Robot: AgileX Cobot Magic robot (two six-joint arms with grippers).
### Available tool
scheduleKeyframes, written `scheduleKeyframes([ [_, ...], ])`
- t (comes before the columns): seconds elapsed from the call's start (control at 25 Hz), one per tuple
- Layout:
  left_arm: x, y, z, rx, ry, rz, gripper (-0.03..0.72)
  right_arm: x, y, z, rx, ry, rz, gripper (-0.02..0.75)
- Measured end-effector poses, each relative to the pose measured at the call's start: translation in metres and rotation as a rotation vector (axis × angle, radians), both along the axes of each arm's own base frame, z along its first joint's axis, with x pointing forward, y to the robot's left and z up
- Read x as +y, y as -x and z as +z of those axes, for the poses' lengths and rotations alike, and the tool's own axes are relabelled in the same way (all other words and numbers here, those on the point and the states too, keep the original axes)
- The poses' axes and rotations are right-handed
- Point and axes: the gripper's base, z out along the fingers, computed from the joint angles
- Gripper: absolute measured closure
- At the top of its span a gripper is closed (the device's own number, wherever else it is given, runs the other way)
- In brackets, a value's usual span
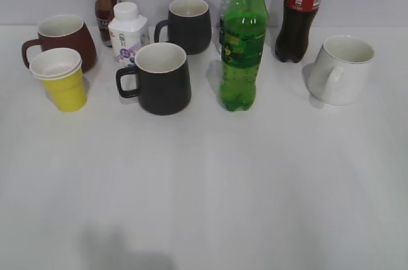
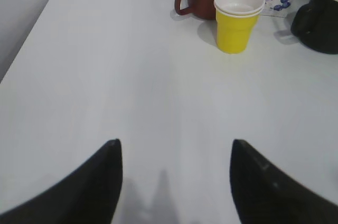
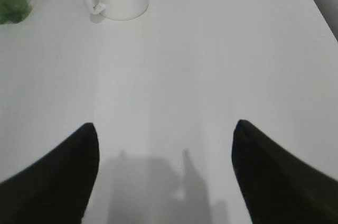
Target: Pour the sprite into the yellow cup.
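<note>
- The pour looks not yet begun: the sprite (image 1: 243,41) stands upright and capped in the middle of the white surface (image 1: 210,181), untouched.
- The yellow cup (image 1: 60,80) sits far left, just in front of a dark red mug (image 1: 64,37).
- The left claw (image 2: 174,174) and right claw (image 3: 165,168) both hang spread wide, holding nothing.
- Next, a claw must likely grip the bottle.
- The arms are out of the exterior view; the right wrist view shows the white mug and the bottle's blurred green base.

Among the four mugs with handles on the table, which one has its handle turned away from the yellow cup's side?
None does: all four handles point left. The white mug stands apart, alone at the far right, beyond the sprite and farthest from the yellow cup.
</note>
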Motion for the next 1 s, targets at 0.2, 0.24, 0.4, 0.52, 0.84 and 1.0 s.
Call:
scheduleKeyframes([
  [0.2, 0.0, 0.0, 0.0, 0.0, 0.0, 0.0, 0.197, 0.0, 0.0, 0.0, 0.0, 0.0, 0.0, 0.15],
  [0.24, 0.0, 0.0, 0.0, 0.0, 0.0, 0.0, 0.197, 0.0, 0.0, 0.0, 0.0, 0.0, 0.0, 0.15],
  [0.4, 0.0, 0.0, 0.0, 0.0, 0.003, -0.002, 0.197, 0.0, 0.0, 0.0, 0.0, 0.003, -0.002, 0.15],
  [0.52, -0.001, 0.0, 0.002, -0.014, 0.005, -0.005, 0.197, 0.0, 0.0, 0.0, 0.0, 0.003, -0.002, 0.15],
  [0.84, -0.001, -0.026, 0.035, -0.325, -0.002, -0.013, 0.197, 0.0, -0.002, 0.01, -0.073, 0.006, 0.003, 0.15],
  [1.0, -0.001, -0.059, 0.031, -0.405, -0.004, -0.017, 0.197, 0.002, -0.018, 0.031, -0.239, 0.001, 0.014, 0.15],
])
